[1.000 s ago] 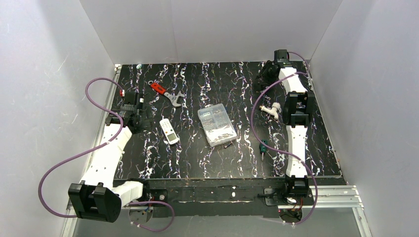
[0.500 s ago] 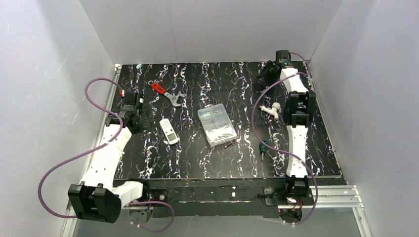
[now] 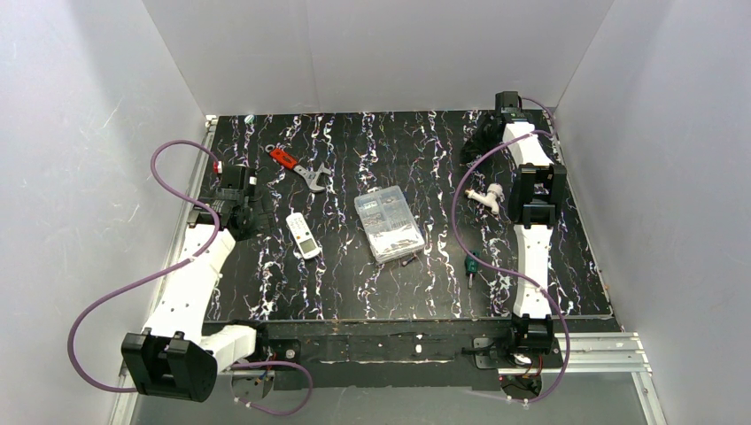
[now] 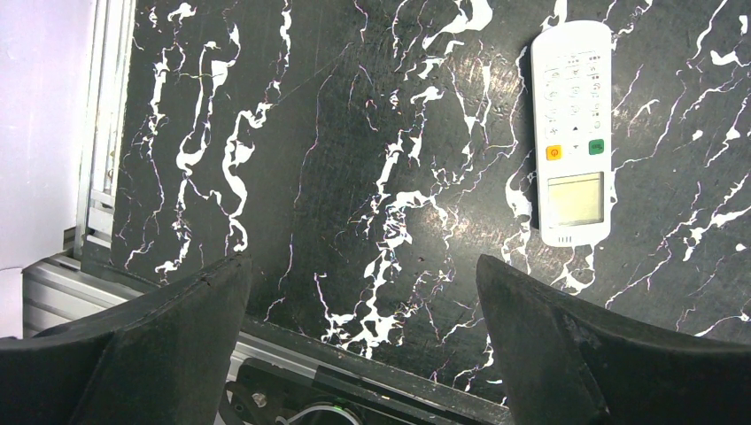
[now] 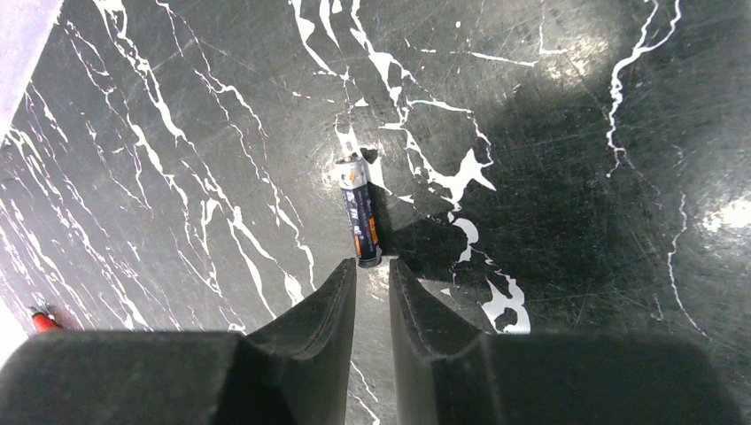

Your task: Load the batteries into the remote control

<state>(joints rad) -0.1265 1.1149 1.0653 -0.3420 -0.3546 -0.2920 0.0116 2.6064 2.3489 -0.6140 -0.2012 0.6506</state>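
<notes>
Right wrist view: my right jaws are narrowing from a second ago's wider gape to a slim slot. They are gripping nothing yet, tips just short of a dark cylindrical battery (image 5: 359,208) lying on the glossy, scratched, marble-veined table (image 5: 576,177). The pickup, I judge, is beginning. My left jaws are hanging wide and empty near the smooth white rectangular remote (image 4: 572,133), which is lying face up.
</notes>
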